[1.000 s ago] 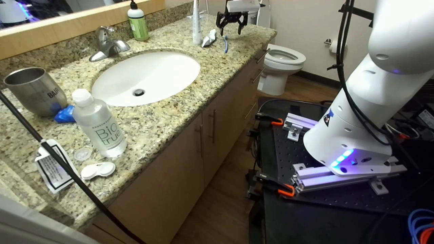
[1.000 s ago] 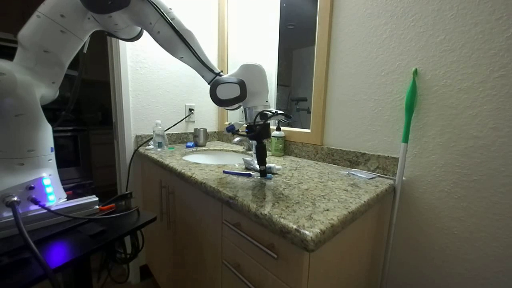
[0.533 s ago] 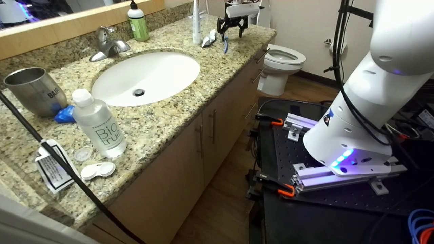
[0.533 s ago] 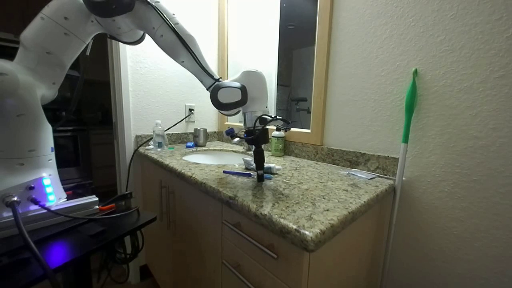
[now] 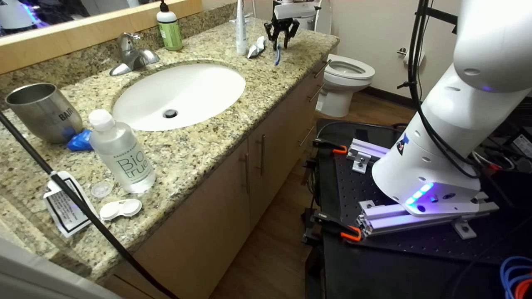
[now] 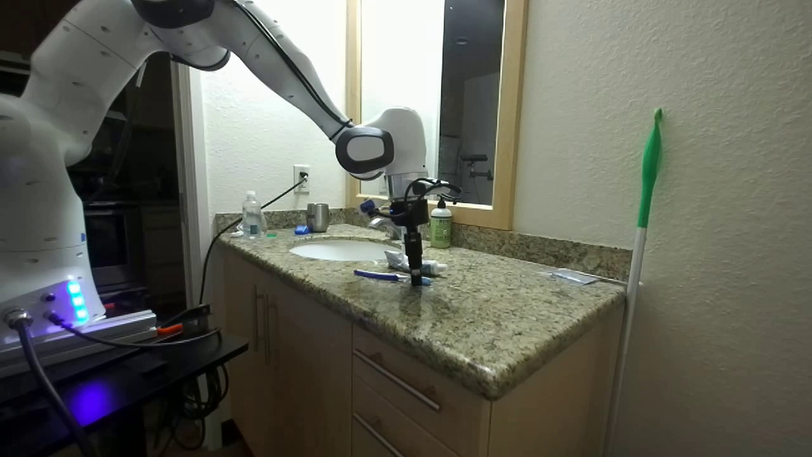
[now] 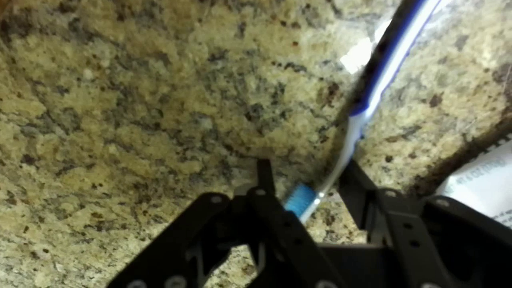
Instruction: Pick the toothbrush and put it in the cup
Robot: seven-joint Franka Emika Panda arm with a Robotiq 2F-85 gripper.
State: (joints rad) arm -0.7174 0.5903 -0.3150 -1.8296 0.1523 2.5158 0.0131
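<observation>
The toothbrush (image 7: 384,76), with a blue and white handle and blue bristles, lies on the granite counter in all views. My gripper (image 7: 308,170) points down over its head end, fingertips close to the counter. The jaws are part-way closed, with a clear gap between them. In the wrist view the toothbrush neck runs through that gap, nearer the right finger; whether it touches that finger I cannot tell. Part of the head is hidden behind the left finger. The cup (image 5: 48,114), a dark grey metal tumbler, stands upright beyond the sink, far from the gripper, in both exterior views.
A crumpled tube (image 5: 256,47) lies beside the toothbrush, and a white tube (image 5: 241,31) stands close by. Between gripper and cup are the sink (image 5: 183,95) and faucet (image 5: 132,54). A clear bottle (image 5: 122,153) and a blue item (image 5: 80,140) are near the cup.
The gripper has come down a little around the toothbrush head. Its fingers have moved closer together over the last half second. Toothbrush and cup look unmoved.
</observation>
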